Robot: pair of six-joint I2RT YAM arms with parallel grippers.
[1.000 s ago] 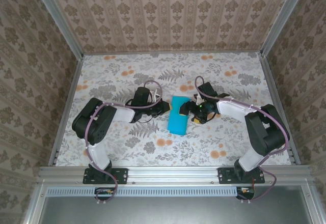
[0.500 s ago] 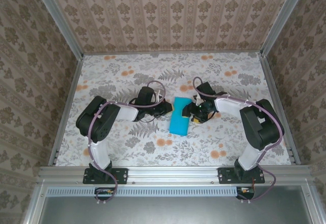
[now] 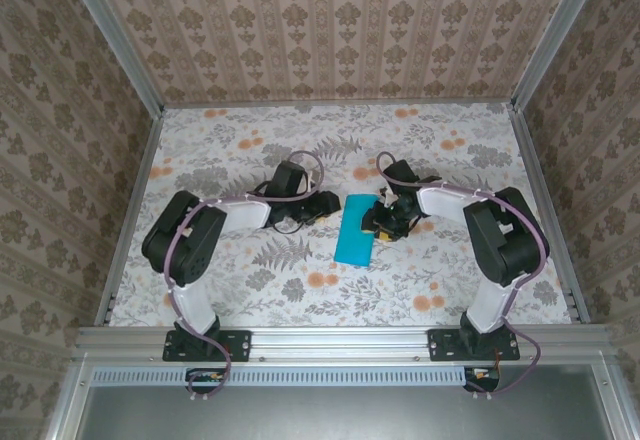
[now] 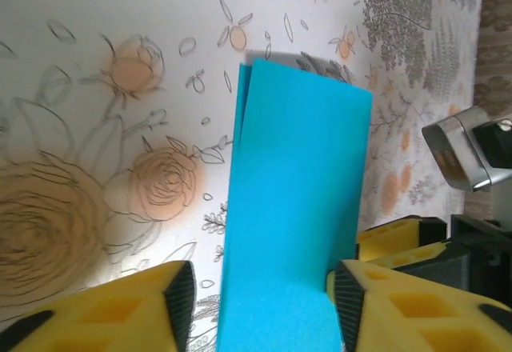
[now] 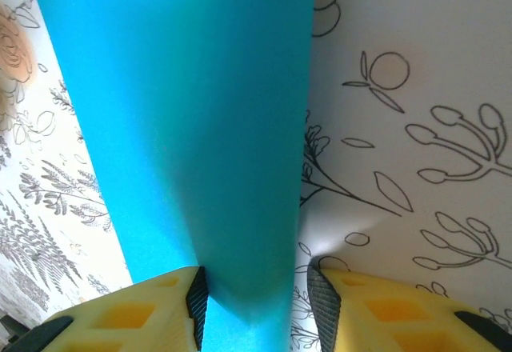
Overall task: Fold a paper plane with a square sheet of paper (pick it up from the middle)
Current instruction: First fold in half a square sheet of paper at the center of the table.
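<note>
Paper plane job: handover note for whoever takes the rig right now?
Left tool: open, jaws astride one end of the blue paper.
Right tool: jaws partly apart, paper filling the gap; grip unclear.
Paper: on the table, mid-workspace, between both tools.
Done: folded to a narrow layered rectangle.
To do: no point or wings yet; nose and wing folds remain.

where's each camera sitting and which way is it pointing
Top: above and behind the arms, facing down onto the table; both arms and bases show.
Left wrist: on the left gripper, facing down at the blue paper; its yellow fingers show.
Right wrist: on the right gripper, facing down at the paper; yellow fingers show.
Shared: all see that paper.
</note>
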